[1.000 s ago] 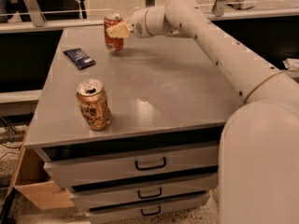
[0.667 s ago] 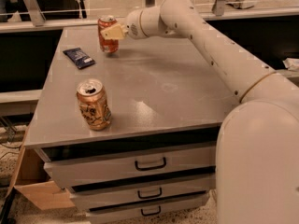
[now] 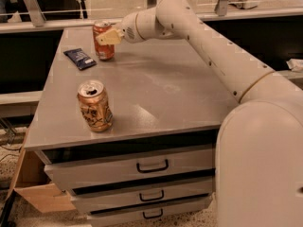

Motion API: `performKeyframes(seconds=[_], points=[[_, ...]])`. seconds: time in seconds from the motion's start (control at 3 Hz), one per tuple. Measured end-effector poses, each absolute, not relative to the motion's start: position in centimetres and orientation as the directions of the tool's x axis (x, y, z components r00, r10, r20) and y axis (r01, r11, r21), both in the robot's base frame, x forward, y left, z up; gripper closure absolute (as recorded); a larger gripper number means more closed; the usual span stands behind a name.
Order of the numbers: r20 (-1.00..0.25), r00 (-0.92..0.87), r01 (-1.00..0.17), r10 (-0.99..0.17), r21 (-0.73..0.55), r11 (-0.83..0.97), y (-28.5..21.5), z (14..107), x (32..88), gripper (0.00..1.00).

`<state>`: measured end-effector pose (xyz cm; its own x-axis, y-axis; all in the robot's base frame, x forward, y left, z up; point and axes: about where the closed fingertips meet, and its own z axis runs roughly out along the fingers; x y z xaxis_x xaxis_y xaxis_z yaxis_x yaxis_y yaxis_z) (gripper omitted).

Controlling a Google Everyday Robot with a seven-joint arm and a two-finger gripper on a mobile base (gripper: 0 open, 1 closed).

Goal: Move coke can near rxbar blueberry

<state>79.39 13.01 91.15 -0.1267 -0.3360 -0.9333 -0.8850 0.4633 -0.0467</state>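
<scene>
Nearest, the front edge of the surface (image 3: 142, 126) is running above three drawers (image 3: 151, 167), and a cardboard box (image 3: 33, 195) is sitting on the floor below its left front corner. Just back from that front edge, toward the left side, a gold-brown can (image 3: 94, 105) is standing upright. Bare grey top is spreading to its right as far as the right edge, and behind it through the middle, so the widest open room is lying there.

Farther back my arm (image 3: 222, 56) is reaching in from the right, crossing above the right rear part of the surface. Near the left edge the rxbar blueberry (image 3: 79, 58) is lying flat, angled, with only a thin margin between it and that edge.

Just to its right, with a narrow gap showing between them, the coke can (image 3: 105, 52) is standing upright. My tool (image 3: 105, 38) is opening its fingers (image 3: 110, 37) around the can's upper body and releasing it from the right. The can's base is touching the surface. A short stretch of surface is running behind the can to the back edge.
</scene>
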Motion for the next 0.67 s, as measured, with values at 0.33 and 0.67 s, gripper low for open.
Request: performKeyframes(seconds=[0.33,0.67], points=[[-0.93,-0.139,-0.888,-0.34,-0.035,0.458,13.24,90.73,78.84,0.36],[-0.929,-0.148,-0.889,-0.339,-0.025,0.458,13.33,90.42,78.52,0.14]])
